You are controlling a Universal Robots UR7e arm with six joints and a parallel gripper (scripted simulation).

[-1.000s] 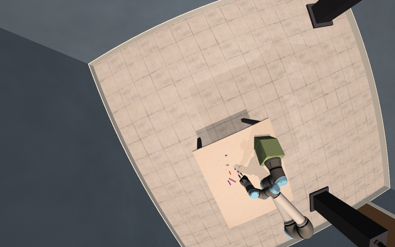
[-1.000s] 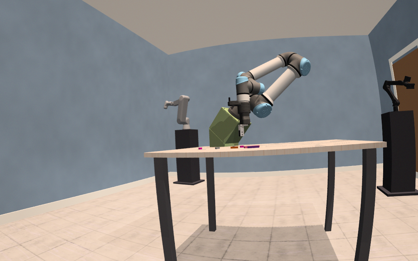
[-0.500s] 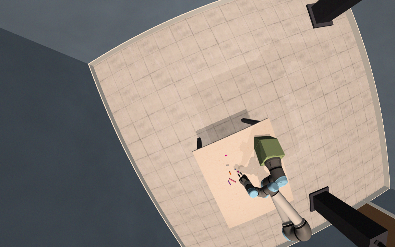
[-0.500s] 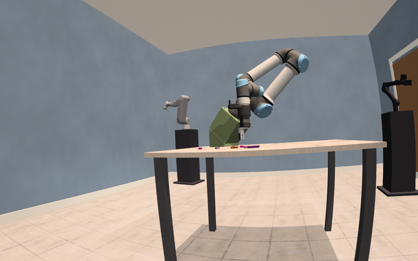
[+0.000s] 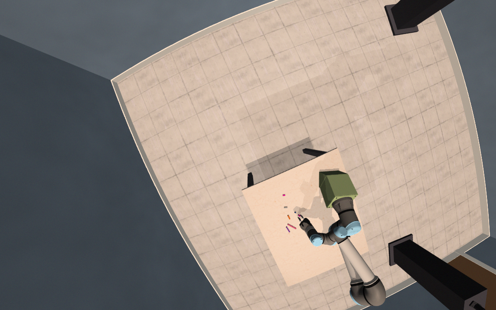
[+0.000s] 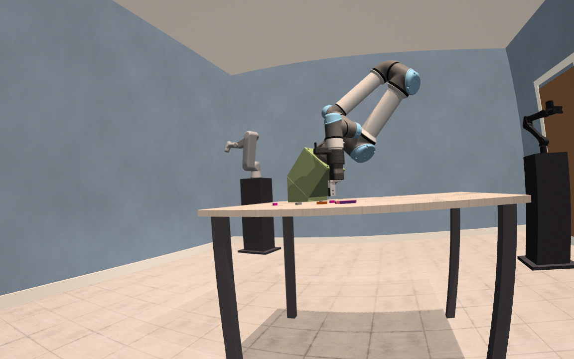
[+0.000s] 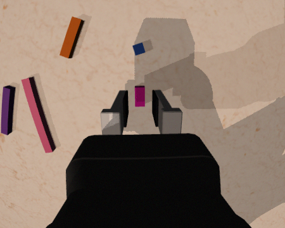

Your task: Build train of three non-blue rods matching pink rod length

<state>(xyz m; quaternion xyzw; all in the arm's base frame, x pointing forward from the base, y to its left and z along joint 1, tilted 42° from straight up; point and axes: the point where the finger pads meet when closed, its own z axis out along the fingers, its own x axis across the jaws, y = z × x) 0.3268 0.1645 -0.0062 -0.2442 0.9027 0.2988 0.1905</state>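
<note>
My gripper (image 5: 300, 217) (image 6: 332, 195) (image 7: 140, 101) is open, low above the table. A magenta rod (image 6: 332, 201) (image 7: 140, 96) lies below and between the fingers, lengthwise to them, with a gap on both sides. A blue rod (image 5: 295, 212) (image 7: 139, 49) lies just beyond it. An orange rod (image 5: 288, 217) (image 6: 321, 202) (image 7: 69, 37) lies aside. The pink rod (image 5: 292, 226) (image 7: 37, 114) and a purple rod (image 5: 288, 229) (image 6: 348, 202) (image 7: 6, 109) lie near each other at left in the wrist view. A grey rod (image 5: 285, 207) (image 6: 298, 203) and another magenta rod (image 5: 283, 195) (image 6: 274, 204) lie farther off, outside the wrist view.
The rods lie apart on the wooden table (image 5: 277, 246) (image 6: 414, 202). The green arm base (image 5: 338, 187) (image 6: 309, 178) stands on the table beyond the rods in the exterior view. The arm's shadow falls around the gripper and the blue rod.
</note>
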